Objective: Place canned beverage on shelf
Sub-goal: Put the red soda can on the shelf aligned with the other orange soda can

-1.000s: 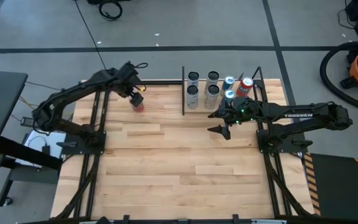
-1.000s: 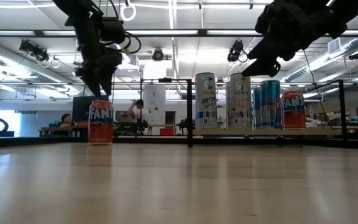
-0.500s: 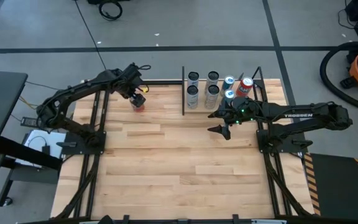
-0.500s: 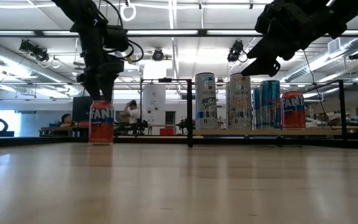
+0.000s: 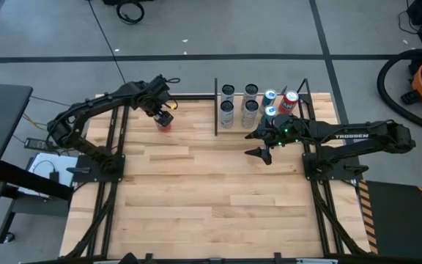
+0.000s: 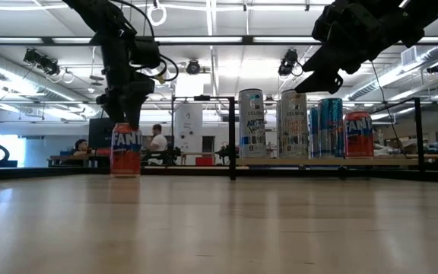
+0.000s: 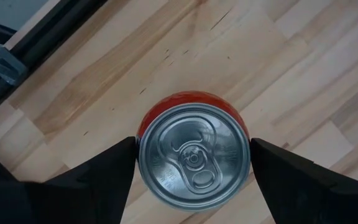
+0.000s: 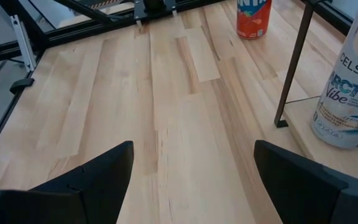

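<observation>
Since the earlier frames we see the left gripper (image 6: 128,122) come down and a little toward the shelf, so that it now hangs right over the orange can (image 6: 126,150). From its wrist camera, its fingers (image 7: 114,163) stand open on either side of the can's top (image 7: 193,157), close to the rim but not pressed in.

We judge this to be the grasp step: the can stands upright on the table (image 5: 196,183), well apart from the shelf (image 5: 297,110), which already carries several cans (image 5: 239,104). Next, the jaws need to lower a touch and close squarely on the can's round wall.

The can is smooth painted metal with a bright silver lid and pull tab; it may slip or dent under a skewed squeeze. The table is pale planked wood. The right gripper (image 5: 261,143) waits wide open beside the shelf.
</observation>
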